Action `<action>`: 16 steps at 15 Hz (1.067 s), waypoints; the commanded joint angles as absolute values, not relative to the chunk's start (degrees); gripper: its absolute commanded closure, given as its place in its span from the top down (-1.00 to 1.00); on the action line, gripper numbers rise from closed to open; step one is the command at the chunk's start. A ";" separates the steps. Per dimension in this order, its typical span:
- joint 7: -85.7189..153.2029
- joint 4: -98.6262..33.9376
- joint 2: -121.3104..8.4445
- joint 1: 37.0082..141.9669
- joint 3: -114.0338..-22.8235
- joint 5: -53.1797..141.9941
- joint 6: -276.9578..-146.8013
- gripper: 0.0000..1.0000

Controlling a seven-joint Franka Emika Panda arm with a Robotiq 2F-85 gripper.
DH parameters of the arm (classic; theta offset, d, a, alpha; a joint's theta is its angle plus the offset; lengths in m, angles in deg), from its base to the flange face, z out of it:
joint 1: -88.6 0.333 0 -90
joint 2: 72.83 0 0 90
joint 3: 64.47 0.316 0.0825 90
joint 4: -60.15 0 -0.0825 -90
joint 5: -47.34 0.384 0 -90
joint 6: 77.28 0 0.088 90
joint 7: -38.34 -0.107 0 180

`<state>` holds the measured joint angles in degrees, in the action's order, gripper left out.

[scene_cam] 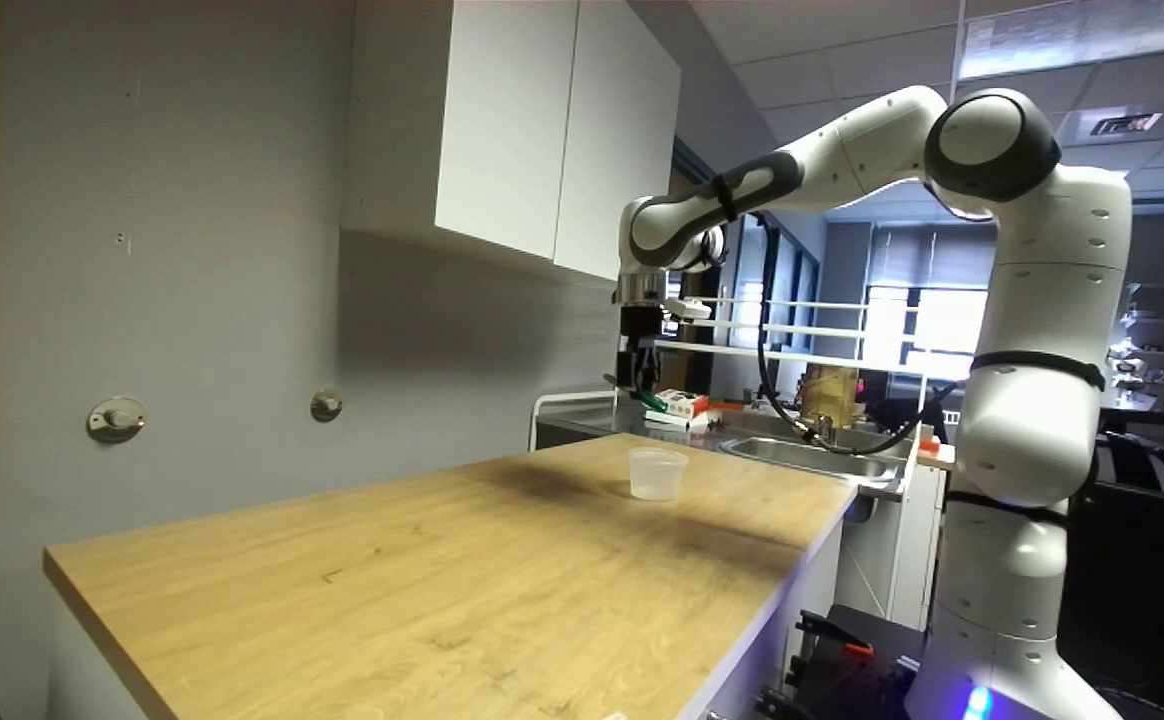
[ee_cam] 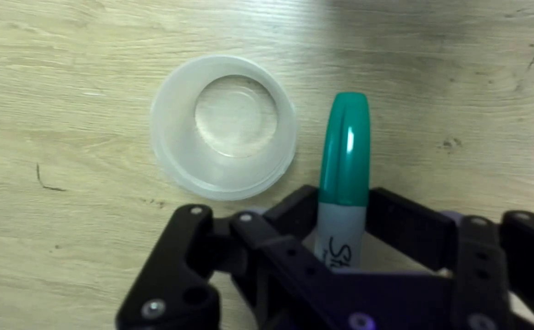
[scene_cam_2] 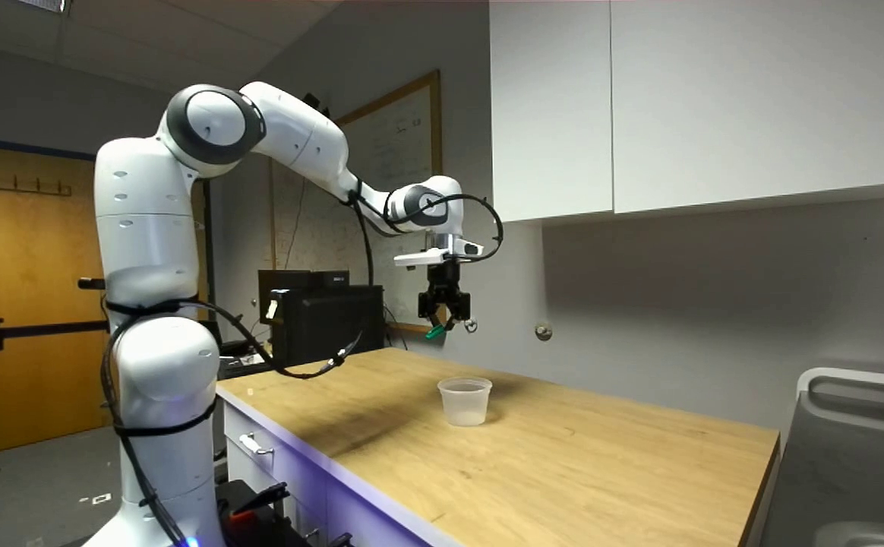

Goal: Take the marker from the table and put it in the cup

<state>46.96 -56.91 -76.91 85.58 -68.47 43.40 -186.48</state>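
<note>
The white arm (scene_cam_2: 301, 129), in an exterior view, reaches over the wooden table (scene_cam_2: 601, 471), its black gripper (scene_cam_2: 446, 323) pinching the tilted green marker (scene_cam_2: 435, 332) higher than the translucent cup (scene_cam_2: 465, 403), which stands upright on the table; white cabinets (scene_cam_2: 685, 99) hang at upper right, a whiteboard (scene_cam_2: 396, 152) behind the arm

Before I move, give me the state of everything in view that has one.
gripper: closed on the marker, up above the table
marker: capped, tilted, held off the table
cup: upright, lidless, empty, standing on the table
cabinet doors: closed
drawer with white handle: looks closed
base light: lit blue
</note>
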 commanded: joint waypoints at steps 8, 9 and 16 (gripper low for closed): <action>46.56 -52.10 -68.73 81.51 -71.56 46.47 -195.25 -0.81; 46.53 -52.59 -68.45 81.35 -71.64 46.81 -196.20 -0.81; 47.00 -56.42 -67.43 80.28 -71.85 49.51 -201.06 -0.81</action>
